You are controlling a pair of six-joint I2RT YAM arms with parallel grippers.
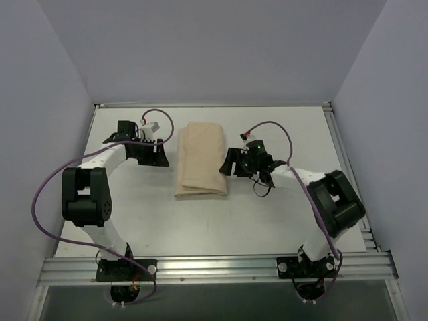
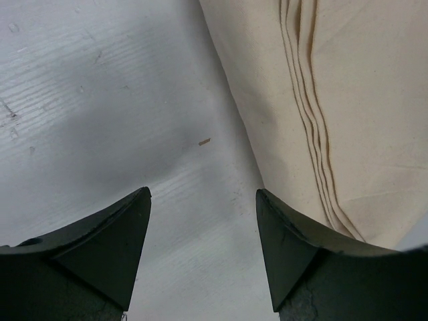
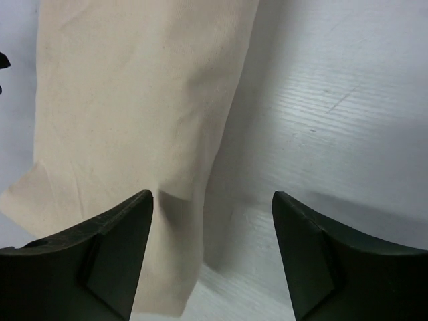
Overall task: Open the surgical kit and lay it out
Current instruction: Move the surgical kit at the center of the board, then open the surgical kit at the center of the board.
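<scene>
White worktop (image 1: 267, 214) under the wrap (image 1: 200, 160), finely ribbed, scuffed here and there. Pale lilac walls (image 1: 200, 47) behind the wrap and to either side of it. Metal rail (image 1: 214, 267) along the worktop's edge on the wrap's near side. Tiny tan speck (image 2: 204, 141) on the bare surface just left of the wrap.

Beige cloth wrap folded shut and lying flat, contents hidden inside. Just left of it, at about mid-length, the left hand (image 1: 160, 152): fingers well apart, gripping nothing, only bare worktop in the gap. Its right-side finger (image 2: 301, 254) close to the wrap's left edge, contact impossible to judge. Just right of the wrap, also near mid-length, the right hand (image 1: 229, 165): likewise spread wide, clamped on nothing, the wrap's right edge in the gap, nearer the left-side finger (image 3: 100, 261).

Long axis of the wrap from near to far across the worktop, near end slightly wider than far end. Stacked fold edges (image 2: 307, 100) along that same axis, toward the wrap's left side.
</scene>
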